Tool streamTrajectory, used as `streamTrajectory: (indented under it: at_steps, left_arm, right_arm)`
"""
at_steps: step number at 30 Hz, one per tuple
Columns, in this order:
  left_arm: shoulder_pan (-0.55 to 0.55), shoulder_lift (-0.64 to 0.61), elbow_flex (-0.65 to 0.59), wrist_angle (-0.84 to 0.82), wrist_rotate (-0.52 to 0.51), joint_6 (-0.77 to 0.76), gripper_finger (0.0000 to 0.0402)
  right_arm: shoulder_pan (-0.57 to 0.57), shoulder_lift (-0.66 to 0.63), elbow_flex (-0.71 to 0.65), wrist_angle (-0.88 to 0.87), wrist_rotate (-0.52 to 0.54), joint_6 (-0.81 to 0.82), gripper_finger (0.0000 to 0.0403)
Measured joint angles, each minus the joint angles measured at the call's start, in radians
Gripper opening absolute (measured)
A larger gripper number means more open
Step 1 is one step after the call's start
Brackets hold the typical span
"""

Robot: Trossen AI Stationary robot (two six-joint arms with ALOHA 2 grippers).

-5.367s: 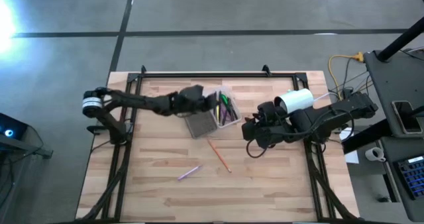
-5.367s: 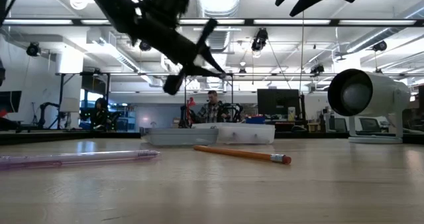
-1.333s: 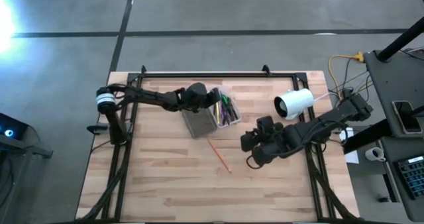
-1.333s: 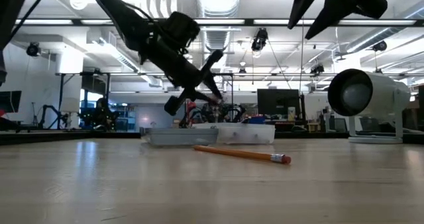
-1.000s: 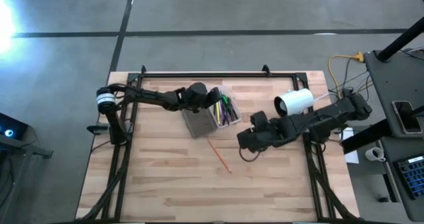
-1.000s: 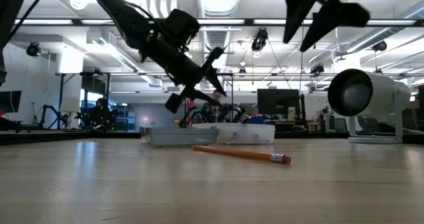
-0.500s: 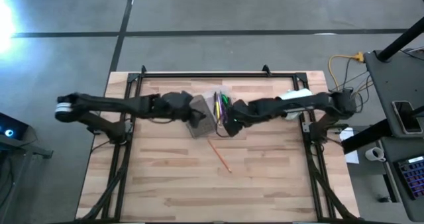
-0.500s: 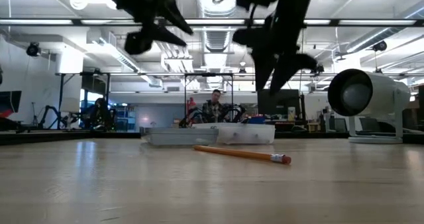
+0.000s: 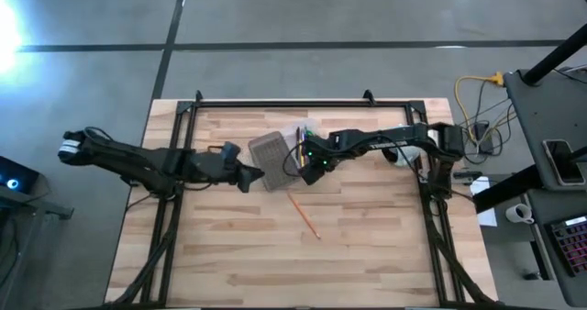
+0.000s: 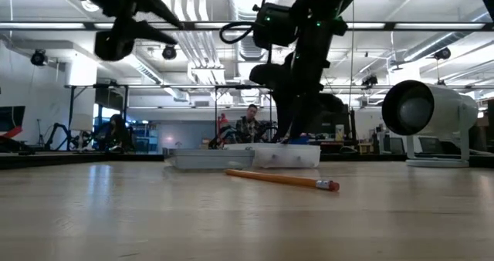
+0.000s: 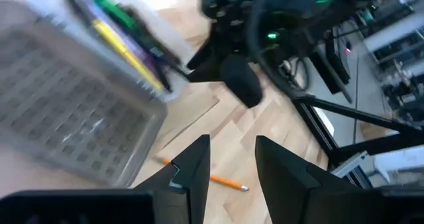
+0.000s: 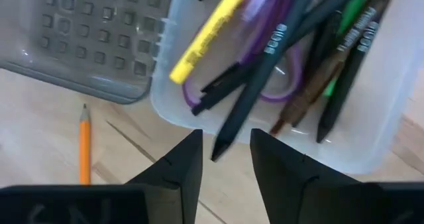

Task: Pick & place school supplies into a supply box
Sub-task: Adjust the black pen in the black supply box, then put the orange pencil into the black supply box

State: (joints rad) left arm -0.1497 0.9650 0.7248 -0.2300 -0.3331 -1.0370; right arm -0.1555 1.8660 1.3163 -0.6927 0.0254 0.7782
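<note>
The supply box lies open at the table's middle, its grey ribbed half (image 9: 269,149) beside its clear half (image 12: 371,151). In the clear half lie a yellow pen (image 12: 212,28), green, brown and dark pens and purple scissor handles (image 12: 281,85). One dark pen (image 12: 265,85) slants over the box wall. My right gripper (image 12: 225,164) hovers open over that wall (image 9: 308,168), the pen's tip between its fingers. My left gripper (image 9: 250,175) stands open left of the ribbed half, nothing between its fingers (image 11: 232,164). An orange pencil (image 9: 304,215) lies flat on the wood nearer the front. My right gripper comes from above at the clear half's near wall. The tip of the slanting dark pen (image 12: 218,148) shows in the gap between its two fingers. Whether a finger touches the pen, I cannot tell.
A white camera-like cylinder (image 10: 428,110) stands on the table's right side, behind the right arm. A dark metal frame (image 9: 275,104) runs along the table's far edge and sides. Bare wood spreads toward the near edge beyond the pencil (image 10: 282,178).
My right gripper has come down and a little to the left, and now stands over the box. My left gripper has drawn back from the box toward the left and near edge. The box's ribbed half has stayed about where it was.
</note>
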Motion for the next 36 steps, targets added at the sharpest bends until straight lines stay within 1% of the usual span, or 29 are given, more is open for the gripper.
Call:
streamTrajectory:
  at_steps: [6,12,13,15,19,21,24,27,30,33,36]
  left_arm:
    - [-0.001,-0.063,-0.083,0.003,-0.014,-0.108,0.0104]
    - [-0.002,-0.096,-0.094,-0.001,-0.013,-0.105,0.0104]
    - [-0.002,-0.095,-0.089,-0.003,-0.013,-0.102,0.0104]
    - [-0.002,-0.099,-0.084,0.005,-0.013,-0.099,0.0104]
    - [-0.002,-0.103,-0.085,-0.007,-0.013,-0.095,0.0104]
    - [-0.003,-0.101,-0.086,-0.006,-0.012,-0.089,0.0104]
    - [-0.003,-0.1,-0.086,-0.014,-0.012,-0.089,0.0104]
    - [-0.003,-0.099,-0.086,-0.016,-0.012,-0.084,0.0104]
    - [-0.003,-0.099,-0.086,-0.015,-0.011,-0.081,0.0104]
    - [-0.005,-0.098,-0.086,-0.014,-0.009,-0.071,0.0104]
    - [-0.015,-0.098,-0.086,-0.015,-0.006,-0.056,0.0104]
  right_arm:
    - [-0.016,0.048,0.034,0.015,-0.004,-0.011,0.0116]
    - [-0.034,0.132,0.086,0.024,-0.049,-0.02,0.0116]
    - [-0.035,0.142,0.095,0.023,-0.039,-0.023,0.0116]
    - [-0.035,0.151,0.121,0.015,0.016,-0.026,0.0116]
    - [-0.038,0.122,0.184,0.021,0.142,-0.033,0.0116]
    - [-0.046,0.109,0.205,0.019,0.181,-0.051,0.0116]
    - [-0.066,0.105,0.231,0.011,0.159,-0.081,0.0116]
    - [-0.076,0.105,0.244,-0.067,0.114,-0.083,0.0116]
    - [-0.047,0.094,0.245,-0.139,0.113,-0.108,0.0116]
    - [0.027,0.056,0.239,-0.152,0.116,-0.162,0.0116]
    - [0.114,0.029,0.237,-0.159,0.07,-0.159,0.0116]
